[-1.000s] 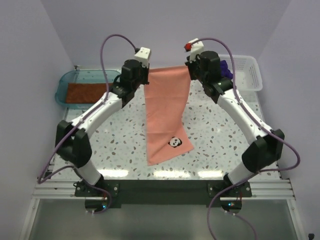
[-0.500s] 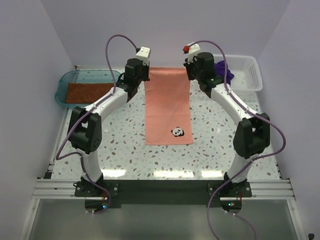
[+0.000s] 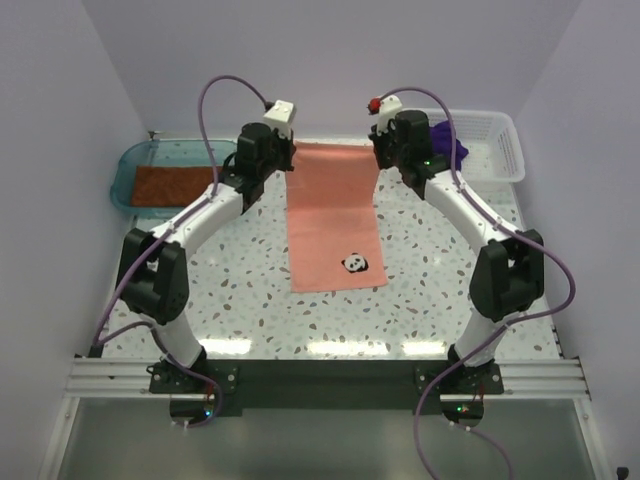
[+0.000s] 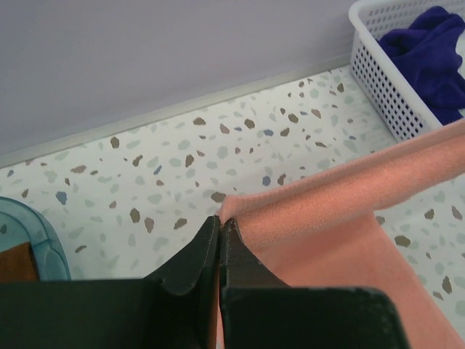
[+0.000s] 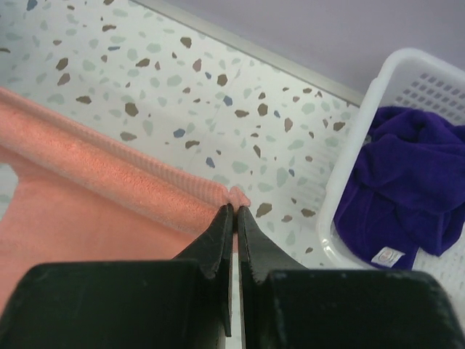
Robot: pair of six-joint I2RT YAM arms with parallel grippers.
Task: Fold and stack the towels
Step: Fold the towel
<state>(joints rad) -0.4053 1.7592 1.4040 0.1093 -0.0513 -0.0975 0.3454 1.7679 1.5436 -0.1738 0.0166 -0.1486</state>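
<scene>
The salmon pink towel lies lengthwise, partly on the table, its panda patch near the front end. My left gripper is shut on its far left corner. My right gripper is shut on its far right corner. The far edge stretches between them well above the table. The rust brown towel lies flat in the teal tray. The deep purple towel is bunched in the white basket.
The teal tray sits at the back left and the white mesh basket at the back right, close beside my right gripper. The back wall runs just past both grippers. Speckled tabletop lies on either side of the pink towel.
Both grippers have carried the pink towel's far edge down. The towel, hanging skewed a second ago, now lies straight, partly on the table.
</scene>
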